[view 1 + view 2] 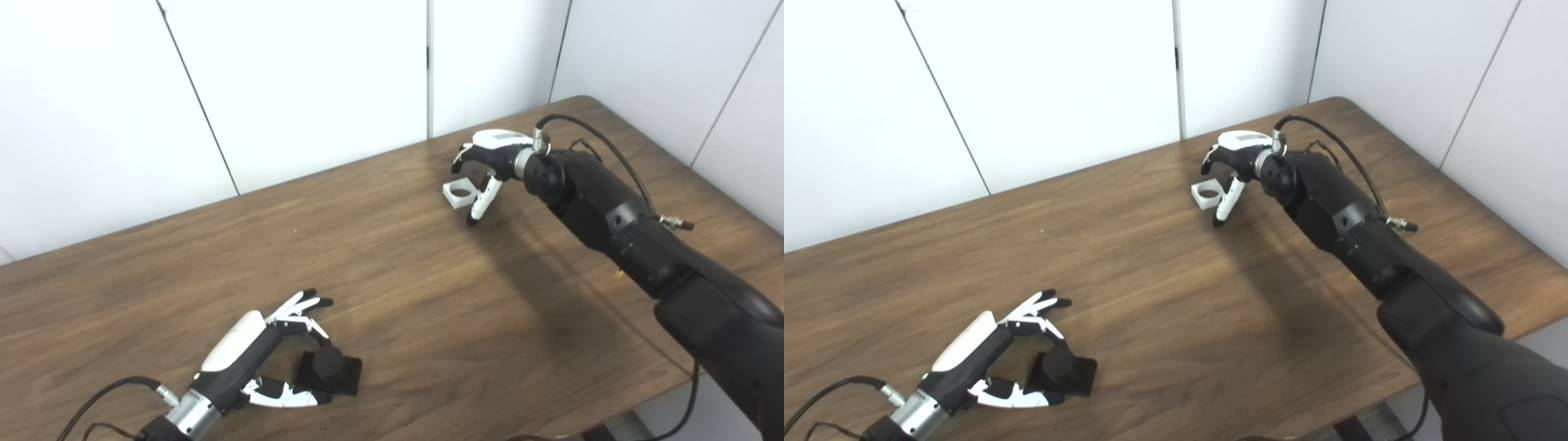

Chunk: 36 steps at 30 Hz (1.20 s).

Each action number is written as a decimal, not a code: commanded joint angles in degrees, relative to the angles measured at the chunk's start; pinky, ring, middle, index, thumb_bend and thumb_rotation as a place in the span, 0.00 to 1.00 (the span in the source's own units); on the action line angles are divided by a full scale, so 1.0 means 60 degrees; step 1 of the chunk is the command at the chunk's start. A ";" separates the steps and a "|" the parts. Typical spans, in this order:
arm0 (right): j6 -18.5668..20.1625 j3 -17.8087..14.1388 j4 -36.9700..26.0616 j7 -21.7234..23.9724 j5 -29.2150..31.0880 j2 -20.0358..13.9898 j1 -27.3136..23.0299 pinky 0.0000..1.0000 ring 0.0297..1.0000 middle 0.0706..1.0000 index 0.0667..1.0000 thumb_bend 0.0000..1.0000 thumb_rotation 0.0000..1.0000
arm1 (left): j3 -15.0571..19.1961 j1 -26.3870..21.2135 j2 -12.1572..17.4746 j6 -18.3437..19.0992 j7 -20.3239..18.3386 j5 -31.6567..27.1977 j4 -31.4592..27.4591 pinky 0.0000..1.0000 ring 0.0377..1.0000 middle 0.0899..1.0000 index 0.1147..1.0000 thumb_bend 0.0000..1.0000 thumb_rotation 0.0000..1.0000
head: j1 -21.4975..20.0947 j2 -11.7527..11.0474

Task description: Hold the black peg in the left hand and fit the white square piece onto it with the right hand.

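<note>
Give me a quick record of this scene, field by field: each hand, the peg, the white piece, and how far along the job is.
left hand: open, fingers spread around the black peg, not visibly closed on it
black peg: upright on its square base, resting on the table, near front left
right hand: open, arched over the white square piece
white square piece: flat on the table, far side, round hole facing up
progress: neither part lifted; pieces far apart, not yet fitted

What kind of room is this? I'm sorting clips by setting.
Probably a lab or test room: a bare wooden table against plain white wall panels, with only a black peg and a white square piece laid out for cabled robot arms.
</note>
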 commanded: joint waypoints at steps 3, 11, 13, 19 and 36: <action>-0.0274 0.0142 0.0222 -0.0402 -0.0167 0.0102 -0.0327 0.91 0.95 0.94 0.70 0.76 0.25 | -0.0113 0.0195 0.0279 0.0127 -0.0168 0.0435 -0.0105 0.90 0.99 0.91 0.43 0.52 0.06 | 0.0005 0.0030; -0.0189 0.0304 0.0480 -0.0591 -0.0279 0.0135 -0.0356 0.90 0.93 0.91 0.61 0.69 0.23 | -0.0091 0.0231 0.0296 0.0269 -0.0199 0.0388 -0.0237 0.89 0.98 0.91 0.43 0.52 0.06 | 0.0046 0.0081; -0.0189 0.0343 0.0565 -0.0617 -0.0300 0.0138 -0.0371 0.90 0.93 0.90 0.60 0.68 0.23 | -0.0081 0.0244 0.0301 0.0316 -0.0219 0.0366 -0.0279 0.89 0.99 0.91 0.43 0.52 0.07 | 0.0063 0.0090; -0.0153 0.0503 0.0895 -0.0767 -0.0429 0.0175 -0.0430 0.89 0.91 0.86 0.46 0.52 0.15 | -0.0065 0.0272 0.0340 0.0379 -0.0236 0.0375 -0.0420 0.90 0.99 0.91 0.43 0.52 0.07 | 0.0106 0.0133; -0.0423 0.0568 0.1062 -0.1237 -0.0270 0.0154 -0.0407 0.90 0.90 0.83 0.45 0.52 0.14 | -0.0049 0.0284 0.0438 0.0490 -0.0302 0.0347 -0.0546 0.89 0.99 0.91 0.43 0.52 0.07 | 0.0134 0.0226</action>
